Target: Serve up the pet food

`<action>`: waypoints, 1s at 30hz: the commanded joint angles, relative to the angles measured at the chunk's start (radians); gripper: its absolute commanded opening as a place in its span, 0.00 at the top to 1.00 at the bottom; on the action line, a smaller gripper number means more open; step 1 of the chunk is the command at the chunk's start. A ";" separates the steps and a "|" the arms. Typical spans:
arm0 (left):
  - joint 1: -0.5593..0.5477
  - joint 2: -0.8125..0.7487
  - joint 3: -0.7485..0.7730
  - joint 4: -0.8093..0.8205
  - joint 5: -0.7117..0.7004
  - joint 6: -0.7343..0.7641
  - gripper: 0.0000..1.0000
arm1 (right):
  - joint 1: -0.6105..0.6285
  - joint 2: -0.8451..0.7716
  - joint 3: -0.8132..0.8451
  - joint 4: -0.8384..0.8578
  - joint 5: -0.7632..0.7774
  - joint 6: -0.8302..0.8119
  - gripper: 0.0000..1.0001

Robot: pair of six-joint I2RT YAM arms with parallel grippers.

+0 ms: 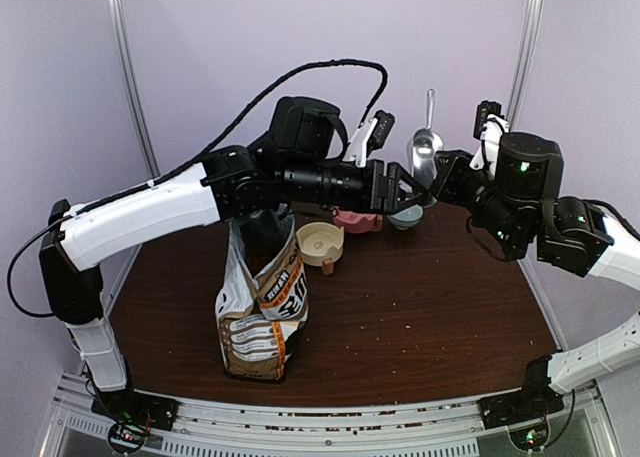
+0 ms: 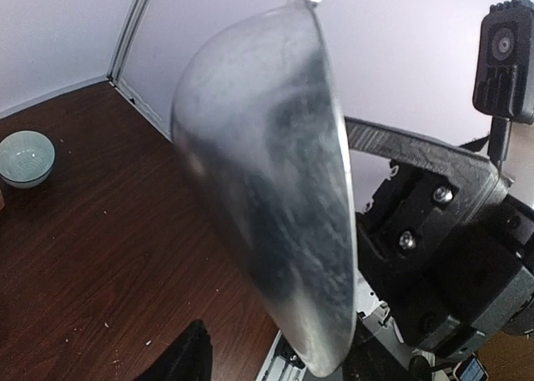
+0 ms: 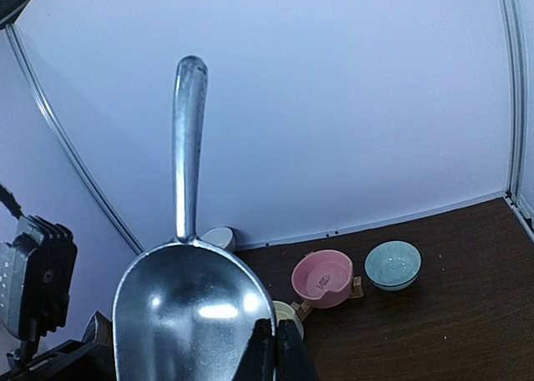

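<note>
Right wrist: tool [image 3: 274, 329] pinches scoop [image 3: 183, 314] rim above table [image 3: 450, 331].

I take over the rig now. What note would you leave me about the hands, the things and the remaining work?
Right hand: shut on the scoop rim; scoop empty, handle up.
Left hand: open at the scoop.
Bag stands on the table; beige bowl, pink bowl, blue bowl beyond it.
No pet food in view.
Done: scoop lifted.
Left: scoop food, fill a bowl.

The bag [image 1: 262, 307] blocks the surface's [image 1: 420, 307] left front; three bowls (cream bowl [image 1: 321, 243], pink bowl [image 1: 356, 220], teal bowl [image 1: 406, 216]) line the back centre. The right half lies open. The raised scoop [image 1: 424, 152] seemingly hangs in front of the teal bowl.
</note>
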 commanded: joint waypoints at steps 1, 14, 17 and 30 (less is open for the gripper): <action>0.008 0.012 0.040 0.058 0.036 0.067 0.44 | 0.005 -0.033 -0.042 0.077 -0.060 -0.042 1.00; 0.007 0.010 0.020 0.079 0.030 0.071 0.77 | 0.005 -0.079 -0.111 0.124 -0.105 -0.034 1.00; 0.007 0.010 0.025 0.059 0.012 0.072 0.83 | 0.004 -0.078 -0.115 0.130 -0.128 -0.038 1.00; 0.007 0.005 0.016 0.047 -0.054 0.084 0.78 | 0.004 -0.069 -0.150 0.128 -0.223 -0.043 0.99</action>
